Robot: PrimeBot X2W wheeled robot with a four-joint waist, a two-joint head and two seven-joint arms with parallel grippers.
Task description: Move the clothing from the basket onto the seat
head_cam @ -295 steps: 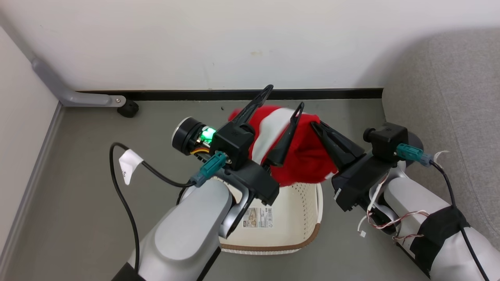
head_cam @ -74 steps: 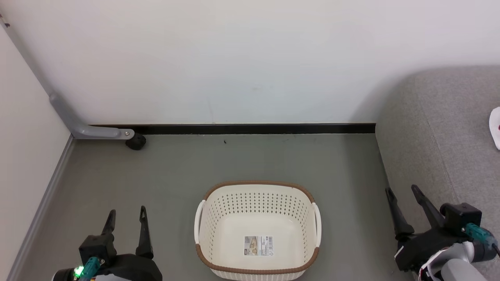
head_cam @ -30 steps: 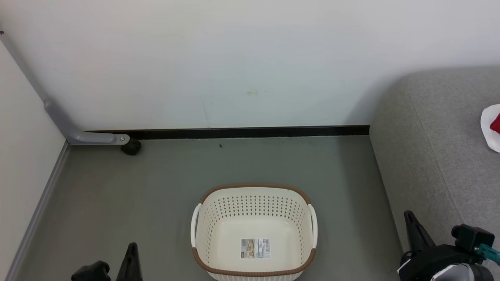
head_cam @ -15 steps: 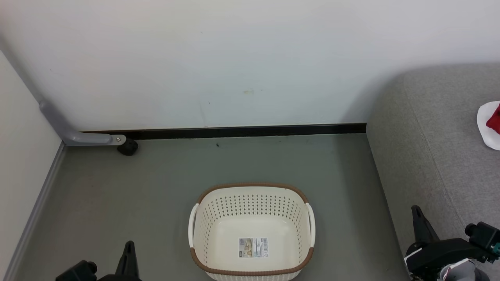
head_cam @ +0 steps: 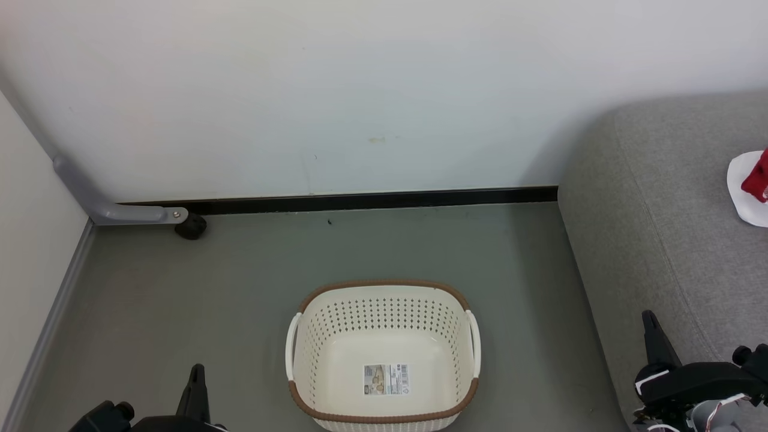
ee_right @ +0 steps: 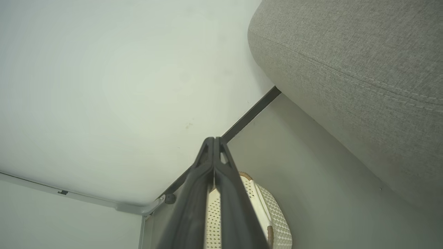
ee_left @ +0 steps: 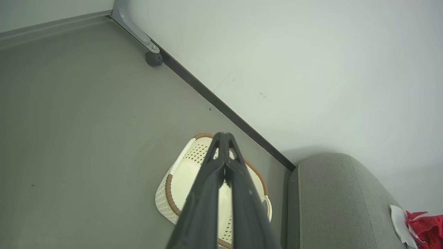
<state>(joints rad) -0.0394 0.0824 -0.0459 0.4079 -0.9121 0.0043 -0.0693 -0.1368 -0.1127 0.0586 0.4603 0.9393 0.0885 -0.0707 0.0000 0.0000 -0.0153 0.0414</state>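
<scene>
The clothing (head_cam: 755, 185), likely soft, light and best pinched at a bunched fold, lay far right on the seat (head_cam: 654, 228), the basket (head_cam: 384, 284) empty, left gripper (ee_left: 223, 136) and right gripper (ee_right: 212, 139) closed on nothing

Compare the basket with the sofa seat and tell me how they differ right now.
The basket is cream perforated plastic with a brown rim; the seat is grey fabric with stitched seams. The basket is far smaller than the seat. The basket holds nothing but a label sticker on its bottom, while the seat carries the red and white clothing. Both have rounded corners.
</scene>
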